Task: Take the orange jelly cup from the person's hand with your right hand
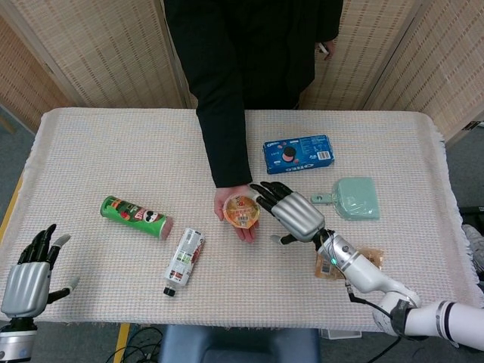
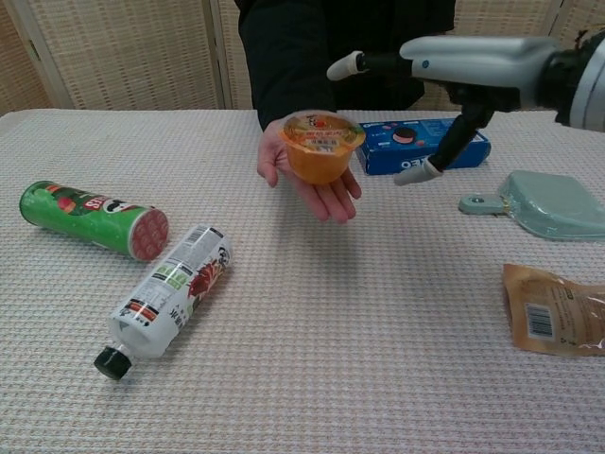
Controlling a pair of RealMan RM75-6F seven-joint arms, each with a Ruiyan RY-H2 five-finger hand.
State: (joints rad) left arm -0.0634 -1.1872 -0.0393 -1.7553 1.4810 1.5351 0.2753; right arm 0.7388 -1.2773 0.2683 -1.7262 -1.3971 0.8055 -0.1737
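An orange jelly cup (image 1: 242, 210) (image 2: 321, 145) sits upright on the person's open palm (image 1: 236, 218) (image 2: 317, 184) above the middle of the table. My right hand (image 1: 291, 210) (image 2: 444, 85) hovers just right of the cup with its fingers spread, its dark fingertips (image 1: 265, 190) close to the cup's rim but apart from it. It holds nothing. My left hand (image 1: 30, 272) rests at the table's near left corner, fingers apart and empty; the chest view does not show it.
A green chips can (image 1: 136, 217) (image 2: 93, 219) and a white bottle (image 1: 184, 261) (image 2: 170, 298) lie left of the palm. A blue Oreo box (image 1: 298, 153) (image 2: 421, 144), a teal dustpan (image 1: 354, 198) (image 2: 553, 203) and a brown snack packet (image 1: 367, 261) (image 2: 558, 309) lie to the right.
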